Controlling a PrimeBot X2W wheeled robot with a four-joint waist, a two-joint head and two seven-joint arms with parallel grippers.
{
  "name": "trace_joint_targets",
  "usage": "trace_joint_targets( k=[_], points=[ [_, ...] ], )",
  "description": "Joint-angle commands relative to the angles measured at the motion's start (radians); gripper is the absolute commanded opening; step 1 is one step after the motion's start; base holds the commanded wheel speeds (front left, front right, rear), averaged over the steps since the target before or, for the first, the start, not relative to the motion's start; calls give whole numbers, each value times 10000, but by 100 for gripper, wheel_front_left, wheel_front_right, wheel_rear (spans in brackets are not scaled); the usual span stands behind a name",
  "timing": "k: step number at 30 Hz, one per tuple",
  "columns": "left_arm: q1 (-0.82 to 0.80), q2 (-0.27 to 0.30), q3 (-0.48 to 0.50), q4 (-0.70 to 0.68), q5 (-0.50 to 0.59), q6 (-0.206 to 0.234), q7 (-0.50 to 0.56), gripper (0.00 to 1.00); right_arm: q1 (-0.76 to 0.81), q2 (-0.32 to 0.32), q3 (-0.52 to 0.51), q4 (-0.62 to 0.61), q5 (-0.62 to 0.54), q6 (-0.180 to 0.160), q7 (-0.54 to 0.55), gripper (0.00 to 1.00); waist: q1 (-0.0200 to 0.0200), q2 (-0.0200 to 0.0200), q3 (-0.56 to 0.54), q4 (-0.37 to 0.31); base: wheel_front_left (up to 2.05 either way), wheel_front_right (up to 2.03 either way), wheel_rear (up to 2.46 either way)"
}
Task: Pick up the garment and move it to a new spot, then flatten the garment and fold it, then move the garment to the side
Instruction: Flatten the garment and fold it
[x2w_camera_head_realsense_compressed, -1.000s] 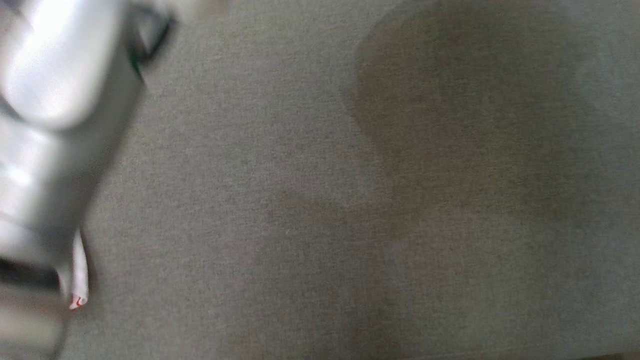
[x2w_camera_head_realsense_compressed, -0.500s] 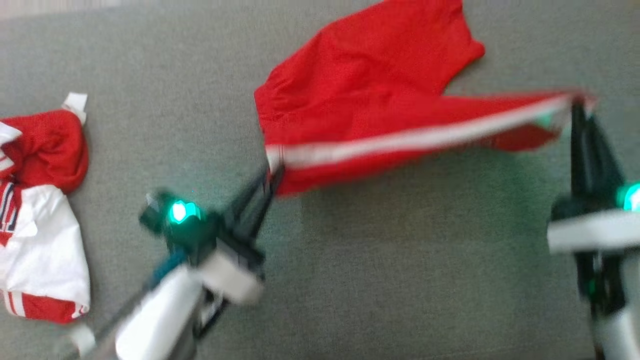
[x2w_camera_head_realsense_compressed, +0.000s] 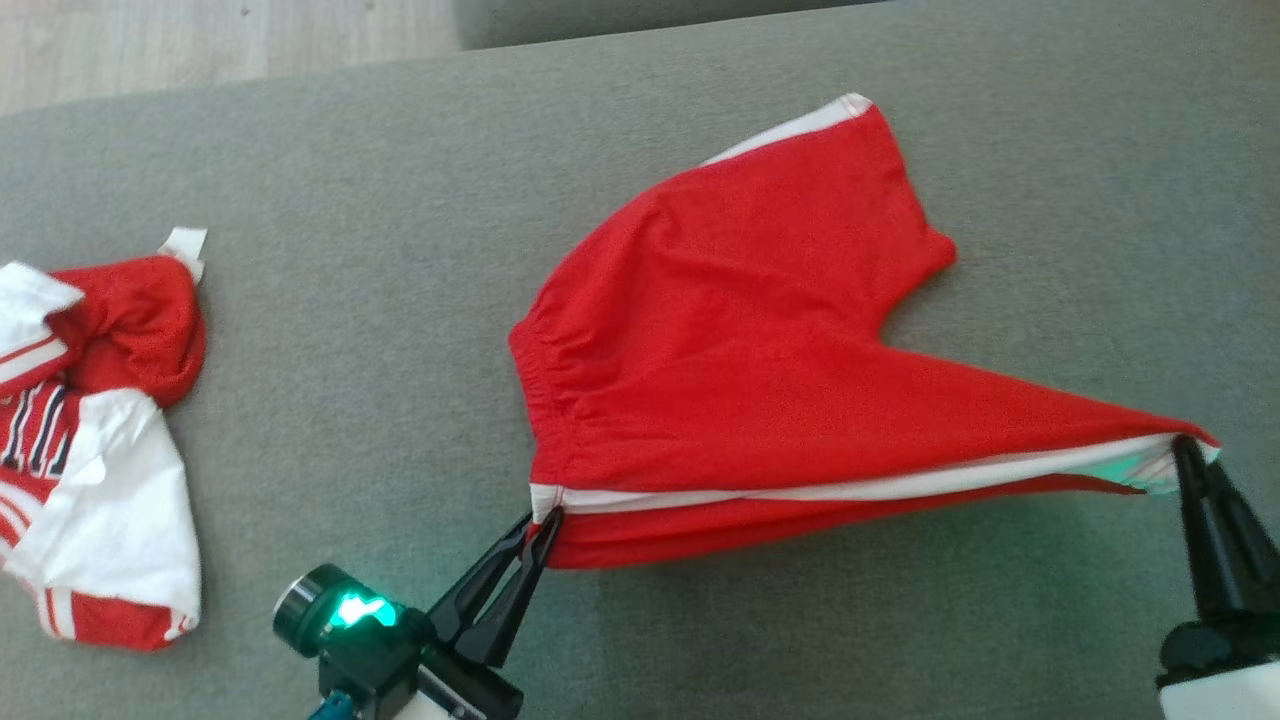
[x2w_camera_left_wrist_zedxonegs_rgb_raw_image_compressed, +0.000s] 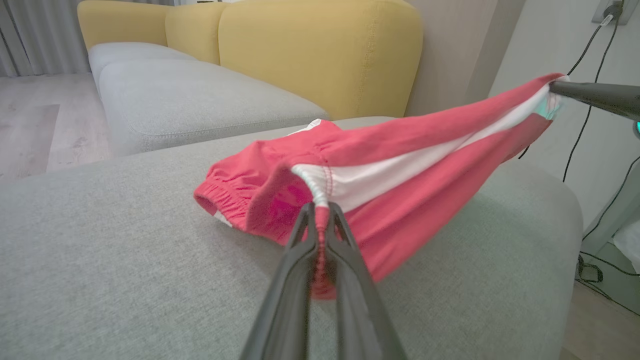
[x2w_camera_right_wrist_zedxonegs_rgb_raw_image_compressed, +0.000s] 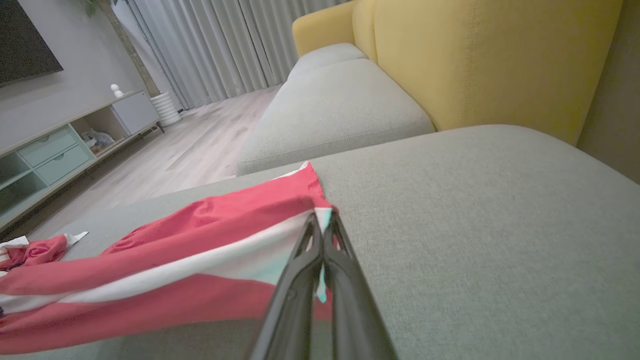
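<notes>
Red shorts (x2w_camera_left_wrist_zedxonegs_rgb_raw_image_compressed: 410, 200) in left gripper (x2w_camera_left_wrist_zedxonegs_rgb_raw_image_compressed: 320, 209)

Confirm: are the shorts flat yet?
Not flat: the shorts hang stretched by the striped edge between left gripper and right gripper; the rest lies on the sofa.

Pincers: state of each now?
Left pincer: closed on the red shorts, at the waistband corner.
Right pincer: closed on the red shorts, at the leg hem.

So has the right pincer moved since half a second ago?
Yes. Against the crumpled jersey, which barely shifts in the head view, the right pincer has come down the picture toward the robot, pulling the red shorts with it.
</notes>
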Motion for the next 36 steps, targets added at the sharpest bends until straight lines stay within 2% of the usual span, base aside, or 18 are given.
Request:
trace_joint_targets(
  k=[1,6,12,16,20,25,29,30,31,32,33,34,35,36],
  points=[
    [-220,198,363,-425,19,18,-22,0,-147,-247,-45,-496,-56,-7,18,0,2,-1,81,123,0,0,0],
    [-877,-64,208,-549,-174,18,-22,0,-1077,-289,-188,-670,-316,-7,358,0,2,-1,479,545,0,0,0],
    [-2716,-682,-413,141,-844,18,-22,0,-3424,-697,107,472,-510,-7,1204,0,2,-1,1105,1226,0,0,0],
    [-3835,-924,-596,645,-1735,18,-22,0,-5274,-1217,653,1659,-470,-7,1583,0,2,-1,1493,1512,0,0,0],
    [-5116,-899,-1258,1547,-2612,18,-22,4,-7177,-1821,1293,3385,-519,-7,1573,0,2,-1,1898,1834,0,0,0],
    [-6066,-900,-1688,2176,-3178,18,-22,11,-8638,-2009,2067,5029,-479,-7,1152,0,2,-1,2250,1948,0,0,0],
    [-6438,-963,-1823,2420,-3376,18,-22,12,-9249,-2094,2591,5940,-530,-7,890,0,2,-1,2401,1982,0,0,0],
    [-6539,-978,-1884,2517,-3433,18,-22,13,-9430,-2078,2736,6230,-524,-7,769,3,2,-1,2443,1978,0,0,0],
    [-6635,-995,-1932,2603,-3476,18,-22,16,-9595,-2049,2870,6510,-525,-7,632,7,2,-1,2476,1972,0,0,0],
    [-6721,-1016,-1950,2698,-3510,18,-22,22,-9743,-2017,2998,6772,-534,-7,486,15,2,-1,2505,1963,0,0,0],
    [-6790,-1036,-1972,2819,-3554,18,-22,27,-9870,-1960,3112,7016,-526,-7,344,35,2,-1,2524,1948,0,0,0],
    [-6853,-1052,-2005,2942,-3585,18,-22,38,-9973,-1879,3211,7238,-477,-7,206,61,2,-1,2533,1931,0,0,0],
    [-6893,-1072,-2040,3099,-3637,18,-22,50,-10060,-1805,3312,7440,-438,-7,67,100,2,-1,2531,1907,0,0,0],
    [-6926,-1083,-2116,3264,-3697,18,-22,81,-10142,-1743,3392,7611,-430,-7,-119,100,2,-1,2524,1877,0,0,0]
  ],
)
